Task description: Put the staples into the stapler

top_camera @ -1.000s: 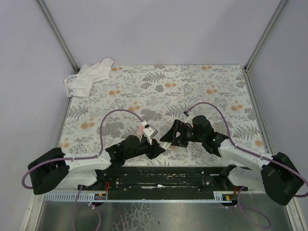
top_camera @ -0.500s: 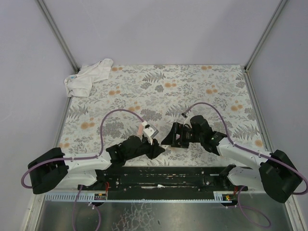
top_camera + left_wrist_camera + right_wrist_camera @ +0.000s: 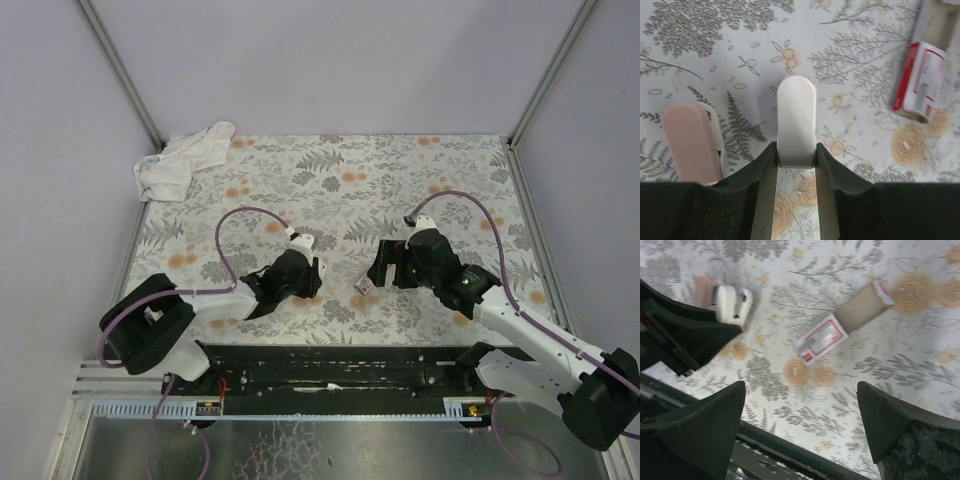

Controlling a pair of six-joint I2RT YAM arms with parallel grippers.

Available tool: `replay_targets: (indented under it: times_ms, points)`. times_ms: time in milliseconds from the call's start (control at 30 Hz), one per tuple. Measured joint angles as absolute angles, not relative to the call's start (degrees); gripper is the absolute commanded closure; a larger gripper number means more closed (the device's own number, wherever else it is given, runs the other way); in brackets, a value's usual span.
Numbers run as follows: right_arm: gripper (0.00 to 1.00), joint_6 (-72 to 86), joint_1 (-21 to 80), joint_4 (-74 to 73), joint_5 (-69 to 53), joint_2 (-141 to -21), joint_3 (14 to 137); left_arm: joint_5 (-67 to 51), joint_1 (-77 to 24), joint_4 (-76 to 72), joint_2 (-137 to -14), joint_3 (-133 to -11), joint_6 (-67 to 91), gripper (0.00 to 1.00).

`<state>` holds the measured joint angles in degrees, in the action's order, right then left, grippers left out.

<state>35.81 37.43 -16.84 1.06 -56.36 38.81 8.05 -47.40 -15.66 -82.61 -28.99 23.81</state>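
The stapler (image 3: 301,243) is a cream bar (image 3: 796,117), and a pink bar (image 3: 690,142) lies apart from it. My left gripper (image 3: 796,150) is shut on the cream bar and holds it over the floral table; it also shows in the top view (image 3: 303,262). The staples' box (image 3: 821,338), red and white, lies flat on the table with its pale inner tray (image 3: 862,306) slid partly out. It also shows in the left wrist view (image 3: 920,82) and the top view (image 3: 363,288). My right gripper (image 3: 800,385) is wide open and empty, just above and near the box (image 3: 383,265).
A crumpled white cloth (image 3: 185,160) lies at the far left corner of the floral mat (image 3: 400,180). The black rail (image 3: 330,365) of the arm bases runs along the near edge. Grey walls close in both sides and the back.
My left arm has swung the stapler away from the near edge. My right gripper has drawn back to the right, and the box now lies in the open on the mat.
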Motion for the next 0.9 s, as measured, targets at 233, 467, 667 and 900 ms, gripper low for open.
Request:
replay_targets:
  times_ms: [233,467,667,900]
  points:
    - [0.01,33.9,37.3,-19.4,5.3,-55.8,37.8,10.6,-46.5,-12.5,-87.4,-32.7,24.3,0.53]
    - [0.01,32.1,37.2,-19.7,6.5,-55.9,36.6,10.2,-46.5,-13.0,-87.1,-32.9,25.4,0.20]
    - [0.01,28.8,36.3,-18.9,6.6,-57.4,36.8,6.8,-45.5,-9.0,-84.5,-34.3,24.6,0.13]
    - [0.01,23.0,21.7,-13.5,2.0,-65.0,40.7,0.9,-30.4,-7.7,-79.4,-42.5,23.5,0.12]
